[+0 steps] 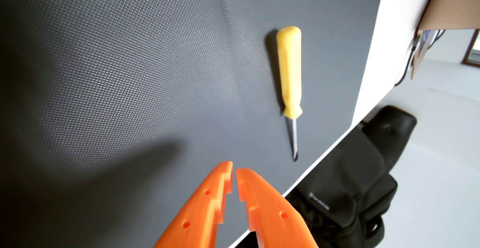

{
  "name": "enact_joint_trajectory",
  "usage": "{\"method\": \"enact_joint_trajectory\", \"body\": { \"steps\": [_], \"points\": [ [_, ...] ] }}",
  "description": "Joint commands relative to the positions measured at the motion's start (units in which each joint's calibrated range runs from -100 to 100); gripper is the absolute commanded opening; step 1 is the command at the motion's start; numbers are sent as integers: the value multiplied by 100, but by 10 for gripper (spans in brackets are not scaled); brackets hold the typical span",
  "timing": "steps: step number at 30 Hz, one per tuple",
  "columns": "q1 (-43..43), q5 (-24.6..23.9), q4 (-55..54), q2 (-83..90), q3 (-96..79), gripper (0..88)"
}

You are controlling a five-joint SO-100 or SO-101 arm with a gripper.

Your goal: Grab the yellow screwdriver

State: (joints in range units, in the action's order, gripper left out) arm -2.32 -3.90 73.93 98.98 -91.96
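Note:
The yellow screwdriver lies flat on a dark textured mat, right of centre in the wrist view. Its yellow handle points up the picture and its dark metal shaft points down, with the tip near the mat's right edge. My orange gripper enters from the bottom edge, left of and below the shaft tip. Its two toothed fingers are nearly together at the tips and hold nothing. A clear stretch of mat separates the gripper from the screwdriver.
The mat ends at a white table edge running diagonally down the right side. Below that edge sits a black bag or chair part on a pale floor. A cardboard box and cables show at the top right.

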Motion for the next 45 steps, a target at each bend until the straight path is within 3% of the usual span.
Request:
{"method": "enact_joint_trajectory", "body": {
  "steps": [1, 36, 45],
  "points": [
    [-1, -11, 80, -43, 142, 12],
    [58, 21, 71, -43, 142, 13],
    [49, 5, -405, -43, 169, 14]
  ]
}}
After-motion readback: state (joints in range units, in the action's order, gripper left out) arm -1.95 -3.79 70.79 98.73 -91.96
